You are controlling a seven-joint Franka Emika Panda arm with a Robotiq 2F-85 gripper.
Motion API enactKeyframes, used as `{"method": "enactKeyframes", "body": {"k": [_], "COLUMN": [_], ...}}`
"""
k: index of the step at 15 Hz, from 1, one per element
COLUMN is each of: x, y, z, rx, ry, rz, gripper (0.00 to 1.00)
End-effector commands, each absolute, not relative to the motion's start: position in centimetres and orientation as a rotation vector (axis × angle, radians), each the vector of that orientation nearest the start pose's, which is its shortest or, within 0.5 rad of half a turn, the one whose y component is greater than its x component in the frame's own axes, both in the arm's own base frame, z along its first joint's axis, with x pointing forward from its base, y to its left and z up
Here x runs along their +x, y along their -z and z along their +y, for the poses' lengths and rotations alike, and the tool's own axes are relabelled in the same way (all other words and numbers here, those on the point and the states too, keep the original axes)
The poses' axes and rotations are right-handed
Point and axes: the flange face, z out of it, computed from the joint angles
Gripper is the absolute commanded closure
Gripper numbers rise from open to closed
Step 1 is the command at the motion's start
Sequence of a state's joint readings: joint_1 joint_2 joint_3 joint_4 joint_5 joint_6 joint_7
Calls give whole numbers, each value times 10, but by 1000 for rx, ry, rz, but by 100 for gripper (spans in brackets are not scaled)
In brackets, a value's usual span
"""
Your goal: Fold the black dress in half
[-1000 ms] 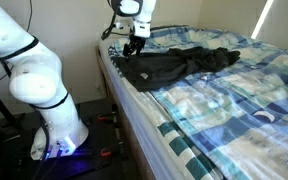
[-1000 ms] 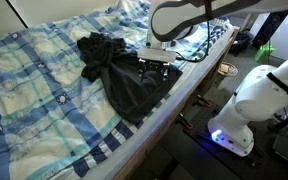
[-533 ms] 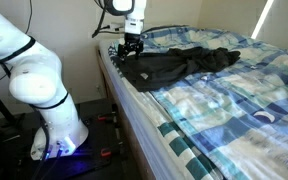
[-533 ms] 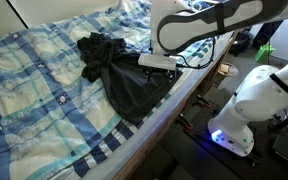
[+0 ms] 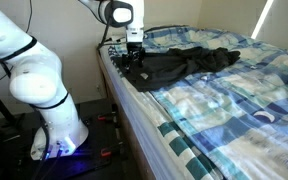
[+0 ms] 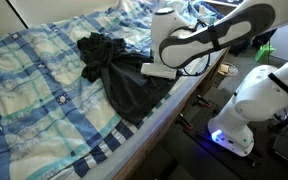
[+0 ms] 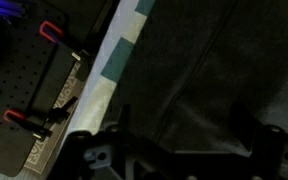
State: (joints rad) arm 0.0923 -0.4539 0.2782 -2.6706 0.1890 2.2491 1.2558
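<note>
Gripper, jaws apart, poised over the black dress at the bedspread edge, presumably to grasp its hem.

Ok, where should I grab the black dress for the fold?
Take the black dress at its flat corner by the bed edge, below the open gripper, from straight above. That end lies spread; the far end is bunched, probably harder to pinch.

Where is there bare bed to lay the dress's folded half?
Free: the bedspread on the black dress's side away from the robot, and the long stretch down the bed past it. Crowded: the bed-edge strip, where the hand hangs over the dress.
</note>
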Motion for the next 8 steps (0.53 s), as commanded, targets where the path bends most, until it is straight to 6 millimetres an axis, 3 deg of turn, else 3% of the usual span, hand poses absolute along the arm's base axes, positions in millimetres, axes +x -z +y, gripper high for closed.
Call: {"method": "enactKeyframes", "body": {"k": [1,8], "x": [362,359], "y": [-370,-354], "z": [142,154], "rx": [-2748,-2779], "ry": [54,69], "rz": [1467,1424], "gripper": [26,79]}}
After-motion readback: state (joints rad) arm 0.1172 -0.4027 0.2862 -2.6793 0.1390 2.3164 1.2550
